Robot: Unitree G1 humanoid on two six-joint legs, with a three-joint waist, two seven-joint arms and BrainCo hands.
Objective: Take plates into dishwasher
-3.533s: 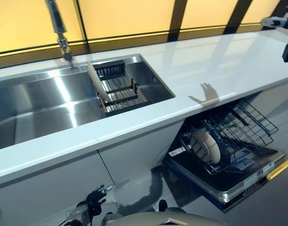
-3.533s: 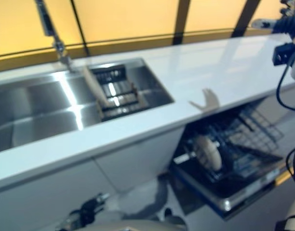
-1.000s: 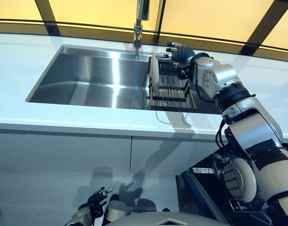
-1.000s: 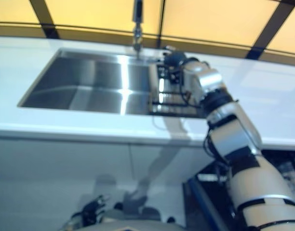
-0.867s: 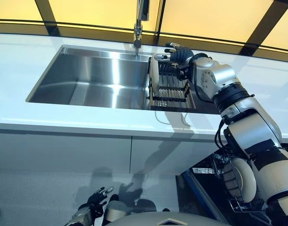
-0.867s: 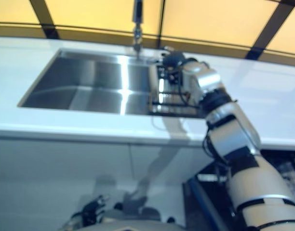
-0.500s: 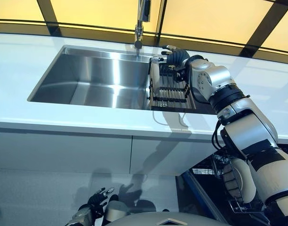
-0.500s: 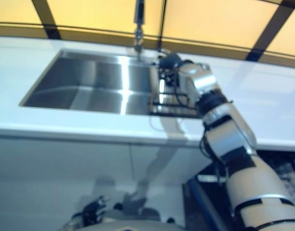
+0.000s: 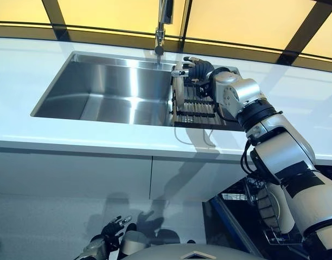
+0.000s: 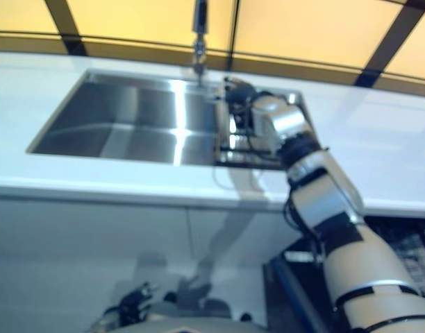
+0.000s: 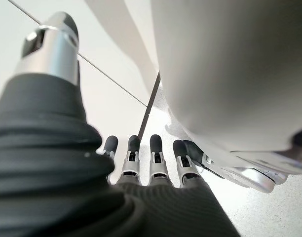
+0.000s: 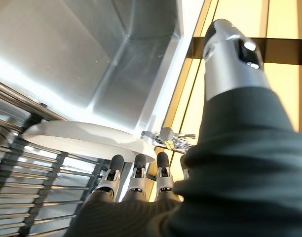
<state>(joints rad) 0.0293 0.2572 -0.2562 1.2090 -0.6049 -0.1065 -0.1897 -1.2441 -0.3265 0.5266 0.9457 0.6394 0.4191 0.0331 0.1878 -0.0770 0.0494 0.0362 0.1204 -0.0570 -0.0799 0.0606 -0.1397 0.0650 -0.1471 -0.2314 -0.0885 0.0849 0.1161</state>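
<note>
A white plate (image 9: pixel 177 89) stands on edge at the left end of the dark dish rack (image 9: pixel 198 105) in the sink's right part. My right hand (image 9: pixel 195 69) reaches over the rack and is at the plate's top rim. In the right wrist view its fingers (image 12: pixel 136 175) are straight with their tips at the plate's edge (image 12: pixel 87 138), and the thumb stands apart, so the hand is open. My left hand (image 9: pixel 108 232) hangs low in front of the cabinets, open and empty; its straight fingers (image 11: pixel 141 155) show in the left wrist view.
The steel sink (image 9: pixel 101 92) is set in the white counter (image 9: pixel 90 146), with the faucet (image 9: pixel 161 27) behind it. The open dishwasher with its wire rack (image 9: pixel 236 203) is at the lower right, partly hidden by my right arm.
My right hand has moved a long way left and down to the rack, onto the plate's top rim. The plate still stands in the rack. The left hand has moved a little.
</note>
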